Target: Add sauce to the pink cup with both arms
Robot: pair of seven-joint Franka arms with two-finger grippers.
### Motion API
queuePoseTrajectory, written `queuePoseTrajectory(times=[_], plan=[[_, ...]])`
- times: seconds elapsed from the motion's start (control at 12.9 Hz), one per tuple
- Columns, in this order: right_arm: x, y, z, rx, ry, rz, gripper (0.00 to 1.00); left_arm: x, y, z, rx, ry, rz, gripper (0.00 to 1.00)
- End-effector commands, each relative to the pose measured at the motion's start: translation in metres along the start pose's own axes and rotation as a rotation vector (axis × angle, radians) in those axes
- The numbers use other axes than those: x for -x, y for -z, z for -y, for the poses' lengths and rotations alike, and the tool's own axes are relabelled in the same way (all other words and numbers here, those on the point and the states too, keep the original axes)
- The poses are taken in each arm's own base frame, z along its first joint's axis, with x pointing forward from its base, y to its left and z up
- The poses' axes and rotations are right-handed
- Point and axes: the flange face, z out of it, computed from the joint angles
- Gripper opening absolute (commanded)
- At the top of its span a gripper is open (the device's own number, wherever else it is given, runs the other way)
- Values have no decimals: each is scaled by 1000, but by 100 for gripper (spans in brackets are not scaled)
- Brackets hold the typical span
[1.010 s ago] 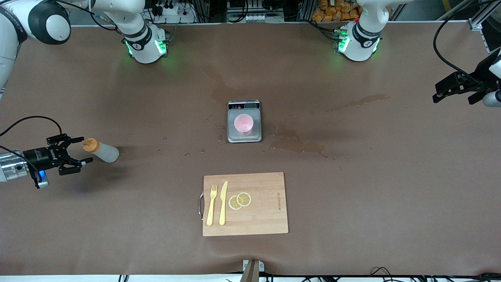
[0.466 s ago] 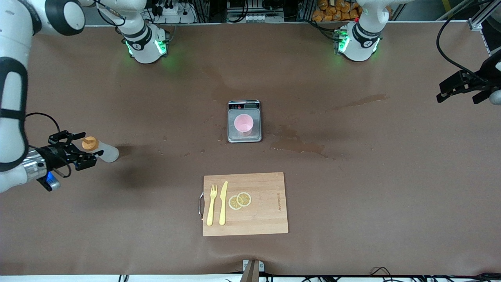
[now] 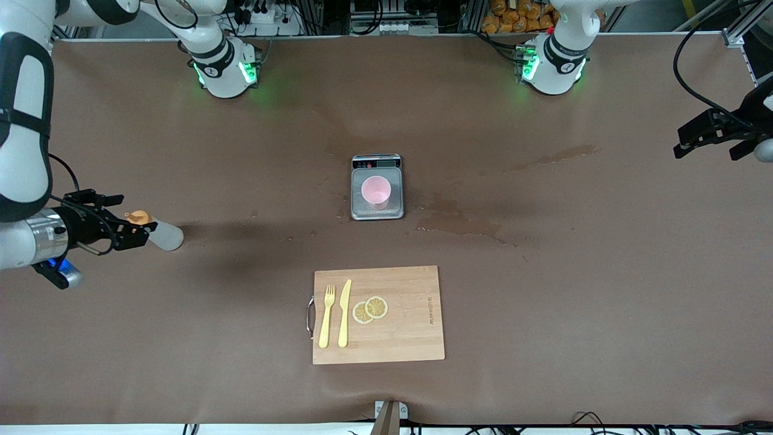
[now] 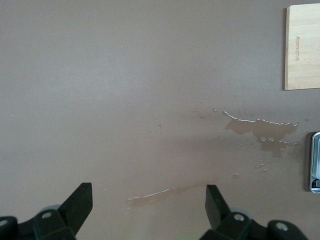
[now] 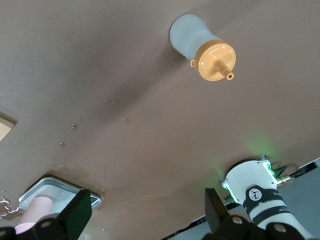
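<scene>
The sauce bottle (image 3: 164, 235), whitish with an orange cap (image 3: 139, 217), stands on the brown table near the right arm's end. My right gripper (image 3: 135, 214) is open well above the bottle and holds nothing. In the right wrist view the bottle (image 5: 192, 36) shows cap-first, apart from the gripper (image 5: 145, 215). The pink cup (image 3: 376, 191) stands on the grey scale (image 3: 395, 208) at mid-table, and it also shows in the right wrist view (image 5: 34, 212). My left gripper (image 3: 703, 134) waits open and empty over the left arm's end of the table, and its own view (image 4: 147, 202) shows mostly table under it.
A wooden cutting board (image 3: 410, 338) with a yellow fork (image 3: 327, 315), a knife (image 3: 344, 313) and lemon slices (image 3: 370, 309) lies nearer the front camera than the scale. Wet spill patches (image 3: 462, 225) lie beside the scale toward the left arm's end.
My right gripper has risen well above the bottle, and its fingers now overlap the cap in the front view. My left gripper rose slightly a second ago and has been still since.
</scene>
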Motion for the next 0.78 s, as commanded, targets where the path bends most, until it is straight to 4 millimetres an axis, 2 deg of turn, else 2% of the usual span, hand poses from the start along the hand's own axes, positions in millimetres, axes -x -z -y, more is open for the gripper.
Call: queuePoseTrajectory(times=[0.0,0.23,0.39,0.7], plan=[[32,2,-8,0,24,-80,100,3,-1,3,-15,-14,20,100],[59,-4,-27,-32,124,-185,100,3,-4,2,-12,-12,24,100],[79,1,-36,-35,139,-237,100,3,-6,2,-10,-10,27,100],[131,18,-29,8,194,-338,100,2,-5,1,0,-9,18,100]])
